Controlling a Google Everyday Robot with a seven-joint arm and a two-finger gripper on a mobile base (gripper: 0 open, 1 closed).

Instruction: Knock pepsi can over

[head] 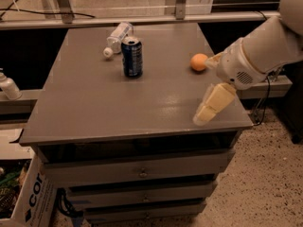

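The pepsi can [132, 56] is dark blue with a silver top rim and stands upright on the grey table top [109, 103], left of centre and toward the back. My gripper [211, 105] hangs over the table's front right part, its cream fingers pointing down and to the left. It is well to the right of the can and nearer the front edge, touching nothing. The white arm reaches in from the right side of the view.
A clear plastic bottle [117, 38] with a white cap lies on its side just behind the can. An orange fruit [199, 62] sits at the right, close to my wrist. Drawers are below the top. A cardboard box [23, 193] stands at bottom left.
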